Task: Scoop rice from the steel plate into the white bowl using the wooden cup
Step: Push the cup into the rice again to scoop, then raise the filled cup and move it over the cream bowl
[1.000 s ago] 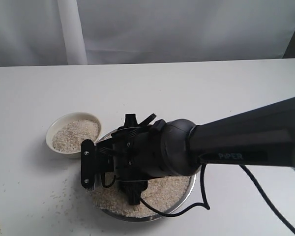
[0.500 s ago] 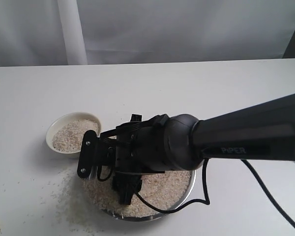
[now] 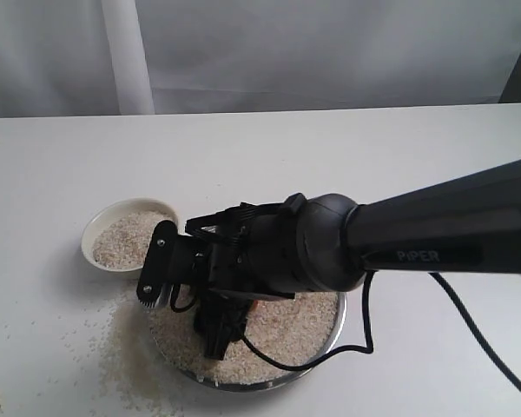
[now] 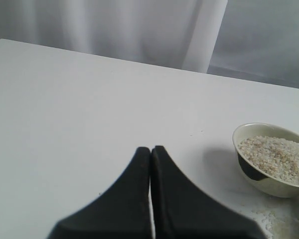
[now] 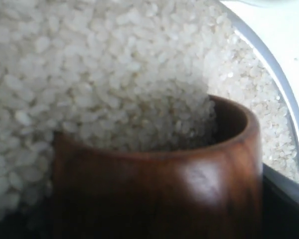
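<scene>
1. Rice (image 3: 291, 334) fills the steel plate (image 3: 340, 320), which stands in the lower centre of the exterior view on the white table (image 3: 347, 156).
2. More rice lies in the white bowl (image 3: 98, 228), left of centre and near the upper left rim of the plate. I cannot tell if the two touch.
3. Loose grains (image 3: 113, 356) are scattered on the table at the lower left, beside the plate.
4. The right gripper (image 3: 182, 326) is low over the left part of the plate. Its dark arm (image 3: 434, 243) enters from the right edge of the frame.
5. The right wrist view shows the wooden cup (image 5: 154, 194) tilted into the rice, with grains lying inside its mouth.
6. The right jaws stand wide and hold the cup by its sides. Only a dark part of one finger shows beside it.
7. In the exterior view the gripper hides the cup.
8. The left gripper (image 4: 150, 152) has its two fingers pressed together with nothing between them. It is above bare table, with the bowl near.
</scene>
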Robot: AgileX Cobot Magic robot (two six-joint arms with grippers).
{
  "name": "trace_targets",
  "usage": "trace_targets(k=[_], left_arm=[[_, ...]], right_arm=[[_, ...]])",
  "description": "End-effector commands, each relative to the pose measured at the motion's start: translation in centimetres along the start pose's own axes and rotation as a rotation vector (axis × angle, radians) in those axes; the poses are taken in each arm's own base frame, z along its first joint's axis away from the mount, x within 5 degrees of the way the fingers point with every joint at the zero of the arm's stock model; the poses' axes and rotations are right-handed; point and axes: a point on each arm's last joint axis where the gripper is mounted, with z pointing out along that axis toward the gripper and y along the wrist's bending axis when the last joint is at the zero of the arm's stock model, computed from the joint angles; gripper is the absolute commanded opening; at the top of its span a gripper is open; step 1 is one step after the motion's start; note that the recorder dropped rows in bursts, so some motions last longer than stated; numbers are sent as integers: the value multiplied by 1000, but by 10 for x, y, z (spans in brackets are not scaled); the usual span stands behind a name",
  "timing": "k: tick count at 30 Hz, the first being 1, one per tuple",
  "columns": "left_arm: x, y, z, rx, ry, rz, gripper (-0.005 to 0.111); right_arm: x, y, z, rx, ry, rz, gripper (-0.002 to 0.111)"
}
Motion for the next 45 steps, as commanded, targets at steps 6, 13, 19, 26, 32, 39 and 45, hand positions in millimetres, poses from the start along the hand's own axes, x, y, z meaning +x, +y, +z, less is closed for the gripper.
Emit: trace_targets(k=[6, 13, 19, 26, 32, 39, 45], left_arm=[[-1, -1, 0, 10, -7, -5, 0], [-1, -1, 0, 10, -7, -5, 0], [-1, -1, 0, 10, -7, -5, 0], [-1, -1, 0, 10, -7, -5, 0], [-1, -1, 0, 10, -7, -5, 0], [-1, -1, 0, 10, -7, -5, 0], [-1, -1, 0, 10, -7, -5, 0]], right_arm=[[14, 10, 12, -101, -99, 142, 0], [32, 7, 15, -135, -189, 251, 0], [43, 7, 16, -144, -299, 282, 0], [55, 0, 7, -126, -418, 333, 0], [59, -2, 7, -113, -481, 334, 0], [64, -4, 2, -90, -664, 395, 0], [62, -6, -7, -67, -826, 413, 0]])
